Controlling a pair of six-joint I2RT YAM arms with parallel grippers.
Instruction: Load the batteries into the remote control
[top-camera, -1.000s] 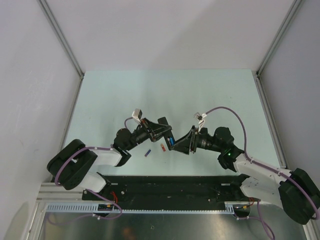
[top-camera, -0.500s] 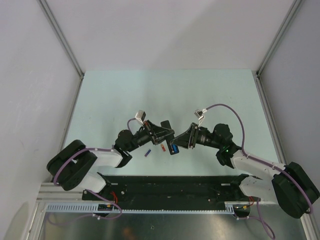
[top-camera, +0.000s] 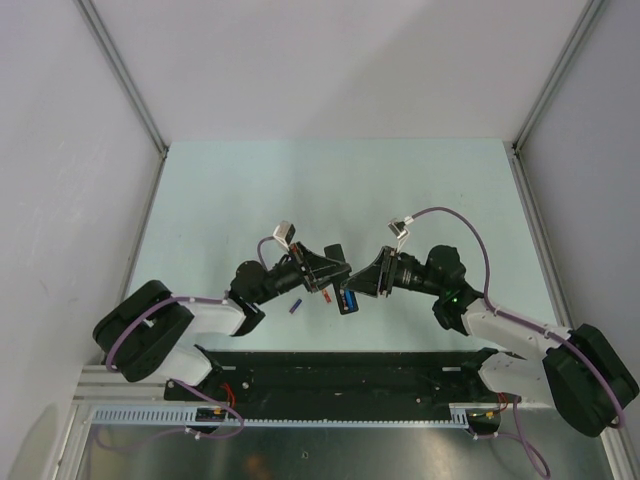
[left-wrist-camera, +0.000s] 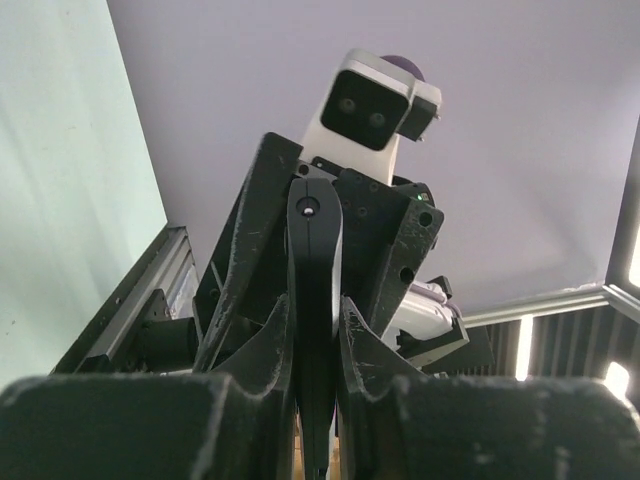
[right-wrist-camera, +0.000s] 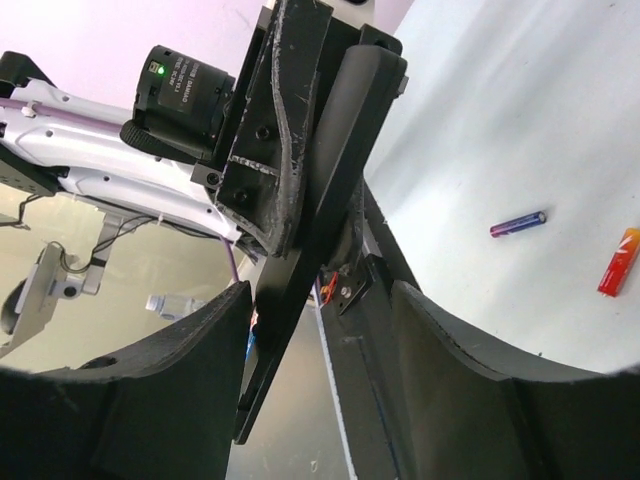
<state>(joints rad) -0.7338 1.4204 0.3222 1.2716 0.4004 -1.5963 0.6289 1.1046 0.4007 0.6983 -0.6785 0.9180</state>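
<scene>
A pale mint-green flat tabletop (top-camera: 330, 180) fills the floor of a booth closed in by plain white wall panels at the back (top-camera: 330, 60), left (top-camera: 60, 180) and right (top-camera: 600, 200). Slim aluminium struts (top-camera: 120, 75) run down the two back corners. Along the tabletop's near edge lies a flat black plate (top-camera: 340, 375), then a slotted grey cable duct (top-camera: 300, 420), then a brushed metal sheet (top-camera: 350, 455).

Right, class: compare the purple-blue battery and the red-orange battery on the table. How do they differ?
The purple-blue battery is purple and blue; the red-orange battery is red and orange. The purple-blue one looks slimmer than the red-orange one. The purple-blue one lies further toward the left arm than the red-orange one. Both lie flat on the table, apart.
</scene>
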